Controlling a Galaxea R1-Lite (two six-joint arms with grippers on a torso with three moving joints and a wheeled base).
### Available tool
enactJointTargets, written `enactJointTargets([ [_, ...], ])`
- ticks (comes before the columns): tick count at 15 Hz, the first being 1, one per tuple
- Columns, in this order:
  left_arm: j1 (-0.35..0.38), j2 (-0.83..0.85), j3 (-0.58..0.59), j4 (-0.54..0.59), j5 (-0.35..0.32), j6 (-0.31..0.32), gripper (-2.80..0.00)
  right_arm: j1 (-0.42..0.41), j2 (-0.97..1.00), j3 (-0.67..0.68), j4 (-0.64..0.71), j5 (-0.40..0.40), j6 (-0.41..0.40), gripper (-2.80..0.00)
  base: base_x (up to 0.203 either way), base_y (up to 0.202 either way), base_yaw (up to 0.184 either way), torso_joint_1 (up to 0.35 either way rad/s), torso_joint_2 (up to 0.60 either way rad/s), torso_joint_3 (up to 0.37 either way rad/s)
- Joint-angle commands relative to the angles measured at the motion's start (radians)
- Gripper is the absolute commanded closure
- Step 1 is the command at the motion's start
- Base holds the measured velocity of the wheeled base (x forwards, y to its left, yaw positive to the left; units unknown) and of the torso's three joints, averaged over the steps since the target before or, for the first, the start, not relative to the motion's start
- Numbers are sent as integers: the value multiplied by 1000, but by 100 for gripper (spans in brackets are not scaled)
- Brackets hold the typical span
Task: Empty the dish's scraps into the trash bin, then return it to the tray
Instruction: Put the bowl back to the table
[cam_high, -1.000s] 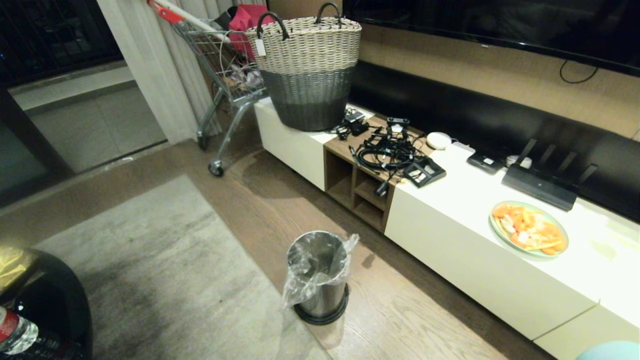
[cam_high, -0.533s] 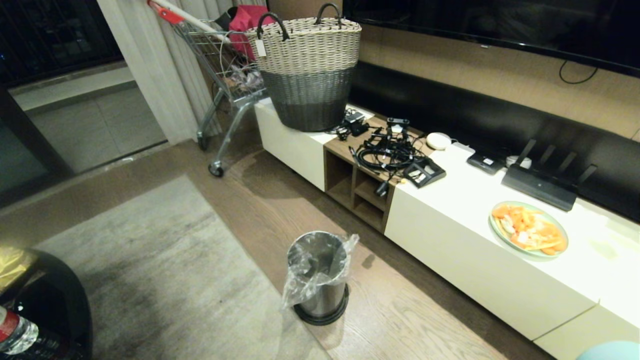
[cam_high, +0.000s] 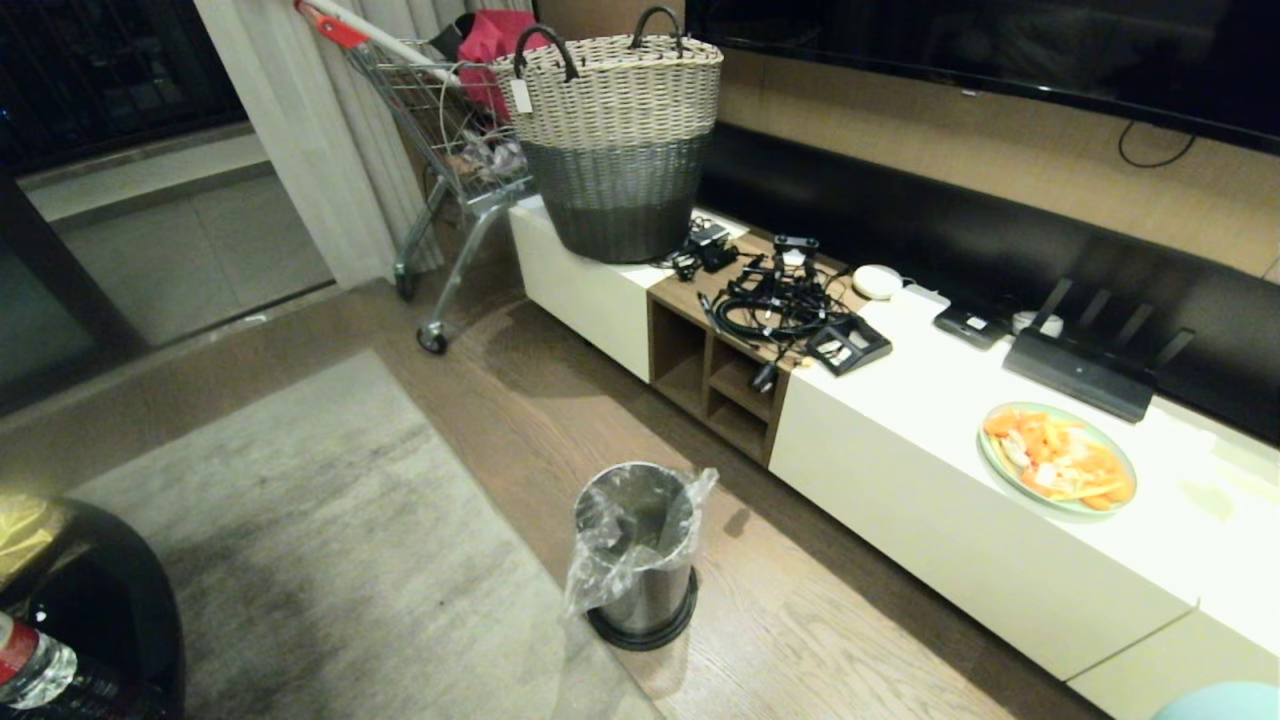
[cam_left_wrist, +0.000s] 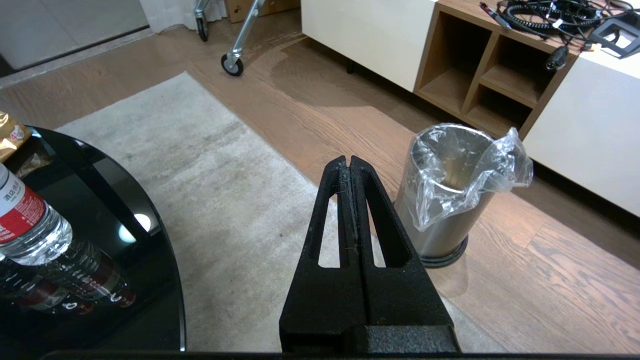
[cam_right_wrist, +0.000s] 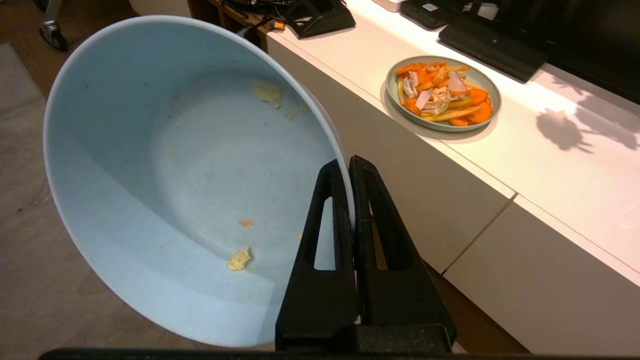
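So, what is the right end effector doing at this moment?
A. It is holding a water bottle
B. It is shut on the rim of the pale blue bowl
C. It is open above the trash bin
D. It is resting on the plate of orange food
B: in the right wrist view the right end effector is shut on the rim of the pale blue bowl, which holds only a few crumbs.

Dish (cam_right_wrist: 165, 165) pale blue; scraps (cam_right_wrist: 239, 259) yellowish and orange. Bin (cam_high: 640, 560) brushed steel, black base, clear liner. Basket (cam_high: 618, 140) woven cream over grey. Plate (cam_high: 1058, 458) pale green.
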Motion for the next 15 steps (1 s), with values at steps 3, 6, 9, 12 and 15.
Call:
enactJointTargets([
  [3,0,0,0,0,0,0,0,0,1,0,0,1,1,0,0,0,0,0,0,0],
  [6,0,0,0,0,0,0,0,0,1,0,0,1,4,0,0,0,0,0,0,0],
  [9,0,0,0,0,0,0,0,0,1,0,0,1,4,0,0,0,0,0,0,0],
  [12,0,0,0,0,0,0,0,0,1,0,0,1,4,0,0,0,0,0,0,0],
  [15,0,0,0,0,0,0,0,0,1,0,0,1,6,0,0,0,0,0,0,0],
])
